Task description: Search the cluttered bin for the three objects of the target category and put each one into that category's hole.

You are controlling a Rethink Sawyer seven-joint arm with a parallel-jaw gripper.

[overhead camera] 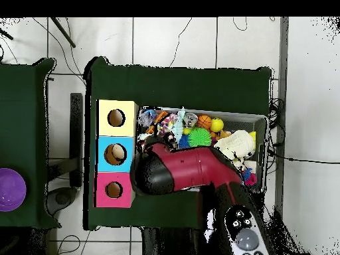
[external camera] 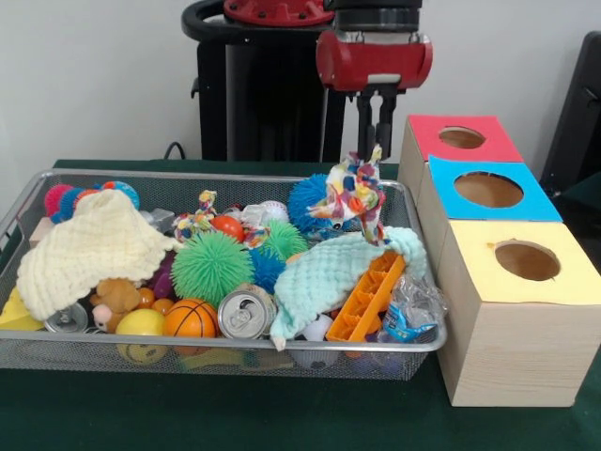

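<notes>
Here the tool [external camera: 374,155] hangs over the far right corner of the wire bin [external camera: 28,202], its two dark fingers closed on the top of a multicoloured patterned cloth toy [external camera: 352,199], which dangles from them above the clutter. In the overhead view the red arm [overhead camera: 192,169] covers that end of the bin, so the tool itself is hidden there.

Beside the bin's right end stands a row of three wooden boxes on the green bench [external camera: 235,413]: the pink-topped box [external camera: 460,138] at the far end, the blue-topped box [external camera: 488,190] in the middle and the yellow-topped box [external camera: 526,261] nearest the front edge, each with a round hole in its top. Something pale shows inside the blue one's hole in the overhead view; what it is cannot be told.

Inside the bin, a cream knitted cloth [external camera: 89,246] lies toward the left end and an orange plastic block lies on a mint green cloth [external camera: 324,272] toward the right. Along the front wall sit a small basketball [external camera: 190,318], a drink can [external camera: 246,313] on its side and a yellow ball [external camera: 141,324]. A green spiky ball [external camera: 210,267] rests in the middle, with a blue spiky ball [external camera: 308,197] just behind the held toy.
</notes>
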